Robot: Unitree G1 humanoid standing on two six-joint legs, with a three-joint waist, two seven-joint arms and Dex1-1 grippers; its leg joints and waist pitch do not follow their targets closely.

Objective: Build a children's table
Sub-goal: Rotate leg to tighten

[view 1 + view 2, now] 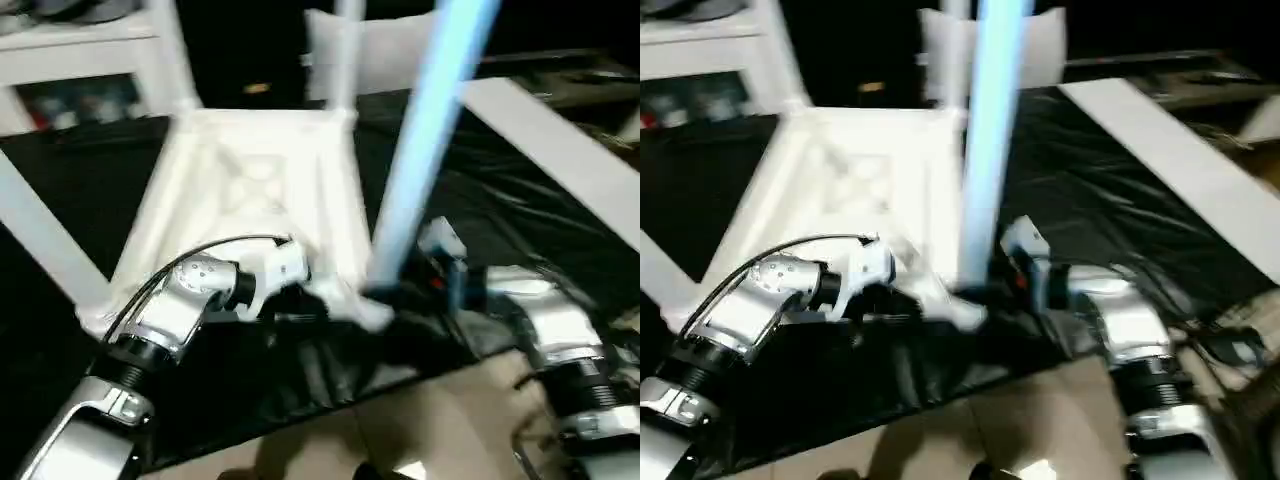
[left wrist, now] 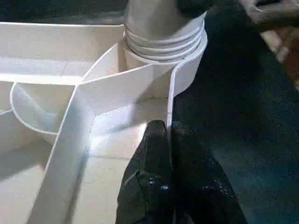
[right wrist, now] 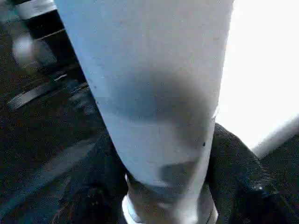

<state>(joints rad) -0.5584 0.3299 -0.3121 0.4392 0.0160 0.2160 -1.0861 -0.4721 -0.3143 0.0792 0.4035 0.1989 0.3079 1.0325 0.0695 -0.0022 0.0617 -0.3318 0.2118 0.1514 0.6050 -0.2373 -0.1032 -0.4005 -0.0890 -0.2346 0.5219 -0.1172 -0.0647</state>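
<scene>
The children's table top [image 1: 250, 180] lies upside down on the black-covered work table, ribbed underside up. A long white leg [image 1: 425, 140] stands upright in the near right corner socket, its threaded collar [image 2: 163, 37] sitting in the socket. My right gripper [image 1: 400, 295] is shut on this leg low down, with a black finger on each side of it [image 3: 233, 177]. My left gripper [image 2: 166, 135] is shut on the top's thin rim [image 2: 170, 112] just beside that socket. Three more legs rise from the other corners [image 1: 170, 50] [image 1: 347, 40] [image 1: 40, 240].
A white shelf unit [image 1: 70, 50] stands behind the table at the back left. A long white board [image 1: 560, 150] lies across the black cover at the right. The cover's near edge hangs over a beige floor [image 1: 450, 420].
</scene>
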